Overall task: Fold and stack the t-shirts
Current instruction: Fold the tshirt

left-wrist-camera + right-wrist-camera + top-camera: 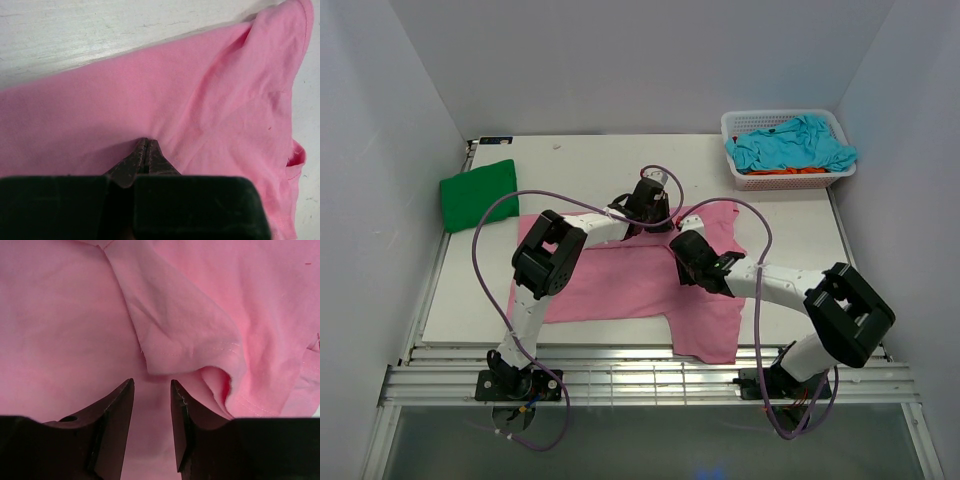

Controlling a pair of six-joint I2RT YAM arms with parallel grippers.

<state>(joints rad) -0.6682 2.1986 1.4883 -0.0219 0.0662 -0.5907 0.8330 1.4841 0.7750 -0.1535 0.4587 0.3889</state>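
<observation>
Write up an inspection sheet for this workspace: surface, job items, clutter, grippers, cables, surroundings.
Surface: white table, a few faint marks.
Job's things: pink t-shirt spread mid-table, one sleeve folded in; green t-shirt folded at the far left; turquoise t-shirt bunched in the basket over an orange t-shirt.
Clutter: white mesh basket at the far right corner.
Grippers: left gripper shut, tips against the pink cloth; right gripper open over it, holding nothing.
Cables: purple cables loop off both arms above the shirt.
Surroundings: plain white walls; metal rail at the near edge.
</observation>
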